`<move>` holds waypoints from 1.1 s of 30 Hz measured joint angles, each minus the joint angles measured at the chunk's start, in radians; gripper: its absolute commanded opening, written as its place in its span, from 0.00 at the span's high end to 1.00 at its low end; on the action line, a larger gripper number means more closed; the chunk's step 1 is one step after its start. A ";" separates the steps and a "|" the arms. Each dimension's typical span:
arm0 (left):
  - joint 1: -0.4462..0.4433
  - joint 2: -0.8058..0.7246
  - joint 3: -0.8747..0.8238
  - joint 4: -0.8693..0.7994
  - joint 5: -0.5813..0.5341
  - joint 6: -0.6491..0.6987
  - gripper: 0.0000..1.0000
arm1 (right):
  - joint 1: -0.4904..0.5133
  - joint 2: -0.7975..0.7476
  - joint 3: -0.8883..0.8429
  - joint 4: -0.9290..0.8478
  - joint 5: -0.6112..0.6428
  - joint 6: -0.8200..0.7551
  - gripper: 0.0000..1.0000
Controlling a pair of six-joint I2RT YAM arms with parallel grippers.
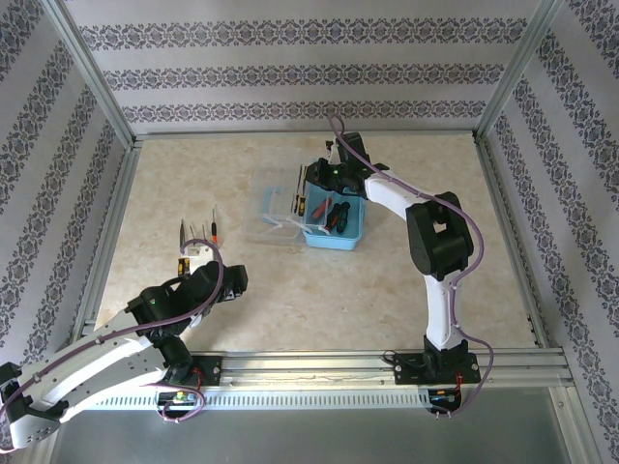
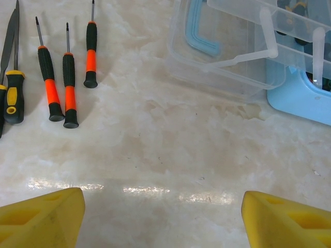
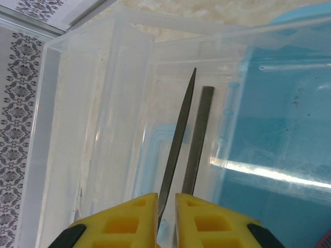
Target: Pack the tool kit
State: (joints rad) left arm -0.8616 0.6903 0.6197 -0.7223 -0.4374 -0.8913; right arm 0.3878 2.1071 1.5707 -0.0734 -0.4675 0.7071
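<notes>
Room: patterned striped wallpaper [image 1: 290,77] on three sides, with metal frame posts [image 1: 92,87] rising at the corners.
Surface: a pale marbled table [image 1: 319,290], glossy, with a streak of reflected light in the left wrist view.
Left arm: the left gripper [image 2: 163,206] is over bare table at the front left, its yellow fingers spread wide and holding nothing.
Loose tools: three orange-and-black screwdrivers [image 2: 69,82] lie side by side beyond it, tips pointing away. A yellow-and-black handle [image 2: 14,95] lies just left of them.
Kit: the clear tray [image 2: 227,77] sits mid-table. The blue box [image 2: 300,101] stands just beside it on the right, with dark tools inside.
Right arm: the right gripper [image 3: 166,199] is over the tray, fingers nearly together. The tapered file [image 3: 178,144] runs into the slit between them; whether they pinch it, I cannot tell. A flat file [image 3: 199,134] lies just right of it.
</notes>
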 measured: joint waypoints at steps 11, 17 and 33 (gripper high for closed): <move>0.000 0.034 0.044 0.002 0.000 0.008 0.20 | -0.016 -0.024 -0.008 -0.005 -0.001 0.002 0.74; 0.000 0.048 0.055 0.004 0.000 0.019 0.20 | -0.019 -0.203 -0.148 0.022 0.022 -0.008 0.62; 0.001 0.074 0.063 0.030 0.039 0.016 0.19 | 0.193 -0.904 -0.888 0.183 0.468 -0.217 0.52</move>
State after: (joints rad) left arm -0.8608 0.7647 0.6823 -0.6926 -0.3985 -0.8757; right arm 0.5804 1.2026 0.6823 0.1097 0.0006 0.4896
